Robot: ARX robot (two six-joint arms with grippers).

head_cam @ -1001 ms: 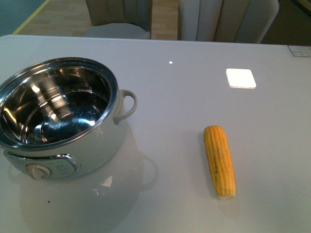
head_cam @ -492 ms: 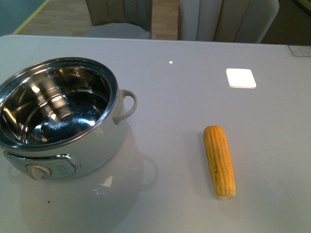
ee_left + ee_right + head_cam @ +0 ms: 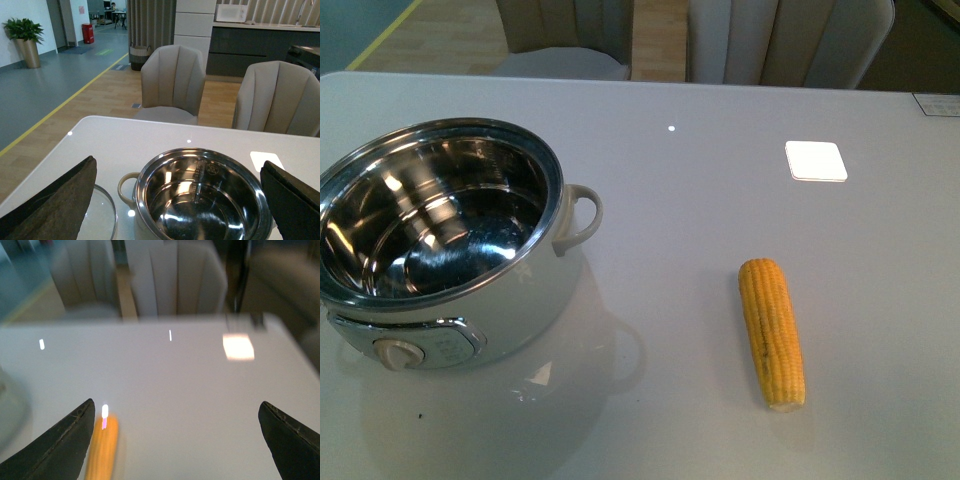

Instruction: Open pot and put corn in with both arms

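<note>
Front view: pot (image 3: 440, 240) lidless; corn cob (image 3: 772, 332) lies on the table (image 3: 700, 200), well right of it. Right gripper (image 3: 176, 403) and left gripper (image 3: 178, 161) both gape wide, empty. I advise straddling the cob's middle crosswise before closing.

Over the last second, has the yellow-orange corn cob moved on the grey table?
No. The yellow-orange corn cob lies just where it did, same gap from the white square patch.

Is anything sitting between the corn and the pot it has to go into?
Nothing visible: only bare table lies between the corn and the pot, whose mouth is uncovered, the glass lid lying beside it.
</note>
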